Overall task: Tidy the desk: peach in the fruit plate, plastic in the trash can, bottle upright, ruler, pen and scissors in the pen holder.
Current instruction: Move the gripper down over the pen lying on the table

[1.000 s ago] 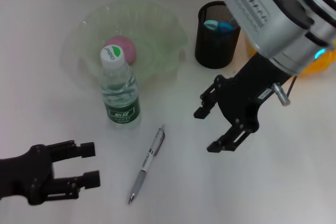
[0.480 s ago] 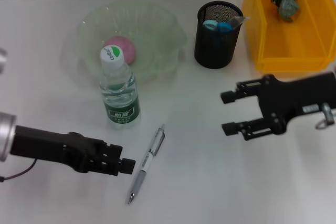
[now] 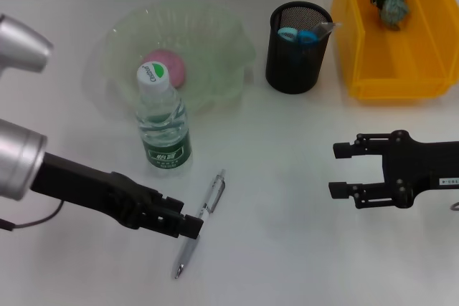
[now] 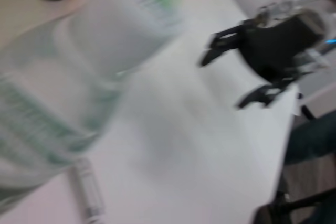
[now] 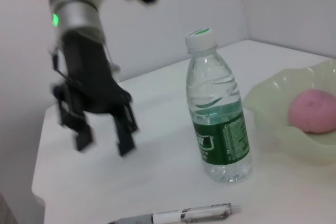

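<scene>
**Left hand at the pen, right hand idle at the frame's right**

I see the pen [image 3: 199,226] lying flat on the desk [image 3: 287,249] in the lower middle of the head view. Its long axis runs diagonally: one end points to the lower left of the frame, the other toward the upper right, and the lower part looks greyer than the clear upper part. My left hand [image 3: 188,225] comes in from the left edge and its tip sits right at the pen's middle; its fingers are partly open and hover above the pen without touching it.

My right hand [image 3: 343,170] hovers at the right side of the frame, well apart from the pen, fingers spread and holding nothing.

The bottle [image 3: 163,121] stands upright, cap up, just above and left of the pen. Behind it the peach [image 3: 169,65] lies in the plate [image 3: 222,41]. The holder [image 3: 295,59], upper middle, has blue-handled scissors [image 3: 300,36] in it. The bin [image 3: 401,48] fills the upper right corner with the plastic [image 3: 391,5] inside.
</scene>
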You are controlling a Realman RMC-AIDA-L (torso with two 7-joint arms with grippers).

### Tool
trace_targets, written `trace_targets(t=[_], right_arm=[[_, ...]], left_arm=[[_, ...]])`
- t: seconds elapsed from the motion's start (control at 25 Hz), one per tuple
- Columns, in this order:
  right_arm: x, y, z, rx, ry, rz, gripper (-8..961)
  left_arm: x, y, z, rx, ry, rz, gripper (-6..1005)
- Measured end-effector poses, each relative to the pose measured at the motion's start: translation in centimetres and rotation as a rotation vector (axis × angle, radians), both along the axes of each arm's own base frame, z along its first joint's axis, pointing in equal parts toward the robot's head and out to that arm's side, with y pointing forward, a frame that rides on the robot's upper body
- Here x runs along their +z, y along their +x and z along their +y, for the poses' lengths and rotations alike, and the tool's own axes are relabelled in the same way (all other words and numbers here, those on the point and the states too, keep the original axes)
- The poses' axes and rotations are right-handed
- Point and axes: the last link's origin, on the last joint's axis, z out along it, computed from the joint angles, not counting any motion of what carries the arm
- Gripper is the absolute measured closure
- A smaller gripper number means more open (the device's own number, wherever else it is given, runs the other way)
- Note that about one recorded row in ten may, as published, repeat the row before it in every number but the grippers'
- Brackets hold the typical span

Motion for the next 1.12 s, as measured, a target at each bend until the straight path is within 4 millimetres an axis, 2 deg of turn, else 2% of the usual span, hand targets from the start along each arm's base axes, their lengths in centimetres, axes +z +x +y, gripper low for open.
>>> trace_targets(t=[0.08, 0.12, 0.16, 0.2, 0.32, 0.36, 0.4, 0.44, 0.52, 0.72, 0.8, 0.88, 1.04, 1.08, 1.12], right_arm=[[0.0, 0.1, -0.1, 0.002, 0.006, 0.001, 219], [0.0, 0.2, -0.2, 0.003, 0.008, 0.001, 219], [-0.1, 0.2, -0.3, 0.004, 0.009, 0.002, 219], [-0.1, 0.3, -0.3, 0.006, 0.011, 0.002, 219], [-0.2, 0.4, -0.4, 0.013, 0.022, 0.002, 219], [-0.2, 0.3, -0.4, 0.015, 0.025, 0.004, 219], [-0.3, 0.4, -0.4, 0.018, 0.028, 0.006, 219], [-0.3, 0.4, -0.5, 0.023, 0.029, 0.009, 219], [-0.2, 0.3, -0.8, 0.044, 0.022, 0.019, 219], [0.6, 0.3, -2.6, 0.107, 0.000, 0.079, 219], [0.8, 0.6, -3.4, 0.117, -0.004, 0.099, 219], [0.9, 0.9, -3.9, 0.111, -0.003, 0.104, 219], [0.7, 1.5, -4.1, 0.087, 0.010, 0.093, 219], [0.6, 1.6, -4.2, 0.082, 0.013, 0.091, 219], [0.4, 1.7, -4.2, 0.076, 0.015, 0.090, 219]], left_arm=[[0.0, 0.0, 0.0, 0.000, 0.000, 0.000, 355], [2.3, 2.6, -0.9, -0.065, -0.015, -0.056, 361], [2.3, 2.6, -0.9, -0.065, -0.015, -0.056, 360], [3.7, 3.8, -1.4, -0.094, -0.005, -0.089, 360], [3.7, 3.8, -1.4, -0.094, -0.005, -0.089, 358], [5.5, 4.9, -2.2, -0.141, 0.027, -0.110, 357], [5.5, 4.9, -2.2, -0.141, 0.027, -0.110, 358], [8.0, 7.4, -4.2, -0.280, 0.068, -0.174, 358], [8.3, 7.6, -4.6, -0.292, 0.080, -0.176, 360], [6.9, 6.3, -3.7, -0.212, 0.103, -0.020, 363], [4.9, 5.2, -2.8, -0.137, 0.106, 0.150, 365], [3.5, 5.2, -2.5, -0.116, 0.101, 0.229, 366], [3.5, 5.2, -2.5, -0.116, 0.101, 0.229, 369], [1.6, 5.7, -1.8, -0.102, 0.116, 0.328, 369], [0.6, 6.0, -1.5, -0.102, 0.130, 0.378, 370]])
